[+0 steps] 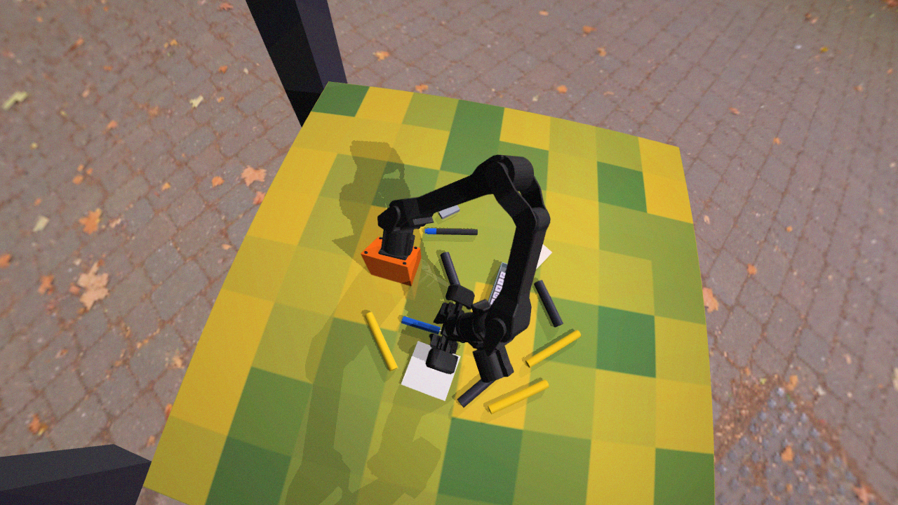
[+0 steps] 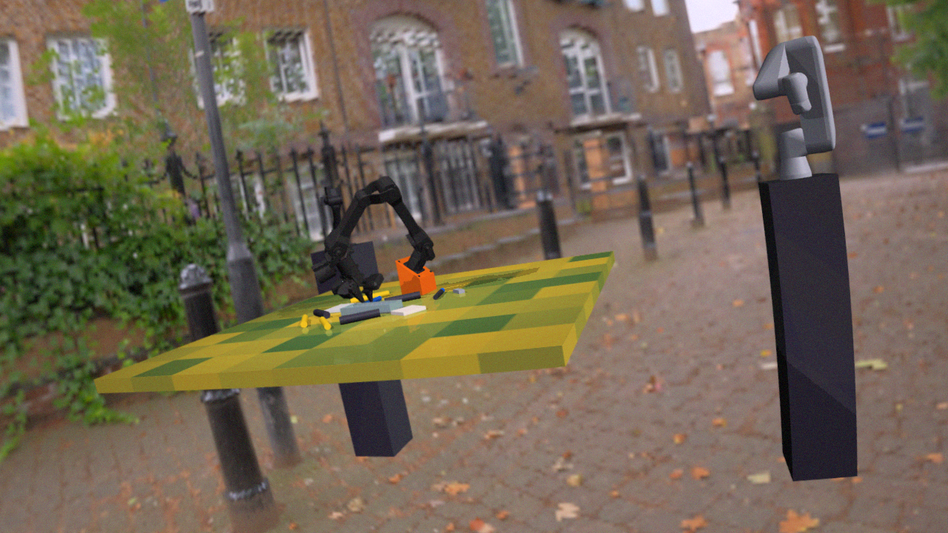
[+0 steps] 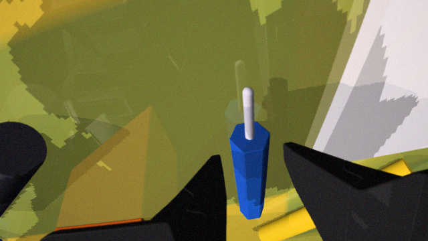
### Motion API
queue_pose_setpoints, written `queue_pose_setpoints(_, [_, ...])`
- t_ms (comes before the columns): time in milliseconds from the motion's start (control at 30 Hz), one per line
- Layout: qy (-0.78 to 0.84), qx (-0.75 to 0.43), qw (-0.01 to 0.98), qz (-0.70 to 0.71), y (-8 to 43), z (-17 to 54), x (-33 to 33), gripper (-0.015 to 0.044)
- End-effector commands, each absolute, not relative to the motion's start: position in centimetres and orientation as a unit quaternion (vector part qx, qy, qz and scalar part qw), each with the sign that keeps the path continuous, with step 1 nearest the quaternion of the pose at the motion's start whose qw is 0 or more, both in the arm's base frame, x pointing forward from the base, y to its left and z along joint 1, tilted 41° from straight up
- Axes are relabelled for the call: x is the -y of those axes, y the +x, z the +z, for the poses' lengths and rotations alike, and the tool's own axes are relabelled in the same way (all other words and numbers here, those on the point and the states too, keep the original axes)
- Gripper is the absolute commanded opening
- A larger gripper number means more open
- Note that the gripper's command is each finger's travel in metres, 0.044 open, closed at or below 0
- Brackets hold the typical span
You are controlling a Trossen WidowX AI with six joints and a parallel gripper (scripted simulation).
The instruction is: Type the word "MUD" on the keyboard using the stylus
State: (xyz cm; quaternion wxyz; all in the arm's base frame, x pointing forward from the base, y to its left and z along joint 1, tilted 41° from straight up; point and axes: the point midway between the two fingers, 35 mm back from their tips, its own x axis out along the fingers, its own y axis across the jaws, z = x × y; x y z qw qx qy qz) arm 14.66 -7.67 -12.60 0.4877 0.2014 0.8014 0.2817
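The stylus (image 1: 419, 324) (image 3: 250, 181) is blue and six-sided with a thin white tip. It lies on the desk between my fingertips, with a gap on each side in the wrist view. My gripper (image 2: 366, 297) (image 3: 252, 157) is partly open, low over the desk, and holds nothing. The keyboard (image 1: 499, 285) (image 2: 371, 307) is a grey-blue slab with white keys. My arm hides most of it in the top view, and its letters are too small to read. The top view does not show my fingertips clearly.
A white pad (image 1: 426, 384) (image 3: 401, 50) lies beside the stylus, another white pad (image 1: 544, 254) (image 2: 409, 310) beyond the keyboard. Yellow rods (image 1: 382, 342) (image 1: 552, 348) and black rods (image 1: 450, 268) (image 1: 548, 303) lie around. A blue-tipped black rod (image 1: 452, 231) and grey block (image 1: 448, 212) lie near my orange base (image 1: 389, 266).
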Motion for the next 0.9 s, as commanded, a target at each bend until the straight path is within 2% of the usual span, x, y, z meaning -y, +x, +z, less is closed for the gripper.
queue_pose_setpoints(0, [0.205,-0.802,0.486,0.282,14.6,-12.8,7.4,0.0150])
queue_pose_setpoints(167, [0.205,-0.802,0.486,0.282,14.6,-12.8,7.4,0.0150])
queue_pose_setpoints(333, [0.202,-0.802,0.487,0.282,14.6,-12.7,7.5,0.0019])
queue_pose_setpoints(400, [0.202,-0.802,0.487,0.282,14.6,-12.7,7.5,0.0005])
queue_pose_setpoints(867, [0.202,-0.802,0.486,0.281,14.3,-9.0,10.8,0.0000])
